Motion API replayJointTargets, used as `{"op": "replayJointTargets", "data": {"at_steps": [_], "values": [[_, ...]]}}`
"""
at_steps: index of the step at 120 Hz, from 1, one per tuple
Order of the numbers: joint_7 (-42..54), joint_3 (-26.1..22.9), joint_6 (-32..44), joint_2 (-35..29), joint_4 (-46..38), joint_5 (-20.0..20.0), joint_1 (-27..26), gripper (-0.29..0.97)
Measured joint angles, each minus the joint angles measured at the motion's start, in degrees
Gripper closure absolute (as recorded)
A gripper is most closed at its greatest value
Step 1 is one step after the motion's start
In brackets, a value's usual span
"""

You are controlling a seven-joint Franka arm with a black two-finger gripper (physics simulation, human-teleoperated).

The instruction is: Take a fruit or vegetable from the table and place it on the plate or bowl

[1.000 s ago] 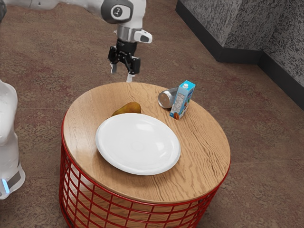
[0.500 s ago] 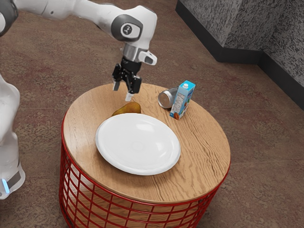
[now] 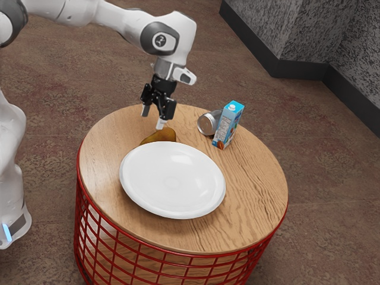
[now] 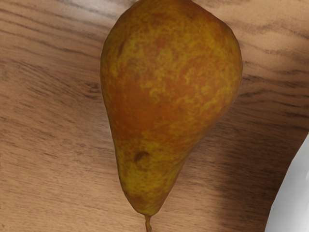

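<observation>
Fingers [image 3: 158, 121] spread wide over the pear [image 3: 159, 136], upper-middle frame (firm, slick, light I'd guess); grab its fat belly.

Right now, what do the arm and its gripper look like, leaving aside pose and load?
The arm is glossy white, built of rounded tubular segments. A dark grey round cap with a small white mark sits on the joint above the hand. The gripper is black and blocky, with two slim fingers ending in pale tips.
</observation>
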Motion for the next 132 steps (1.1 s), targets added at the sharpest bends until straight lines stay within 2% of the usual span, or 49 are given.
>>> {"op": "replayJointTargets", "data": {"at_steps": [20, 56, 132], "values": [[0.59, 0.53, 0.9, 0.58, 0.11, 0.26, -0.35, 0.0], [1.33, 0.52, 3.45, 2.08, 0.76, -1.85, -1.05, 0.0], [1.83, 0.52, 11.49, 8.78, 0.79, -2.69, -0.51, 0.0]]}}
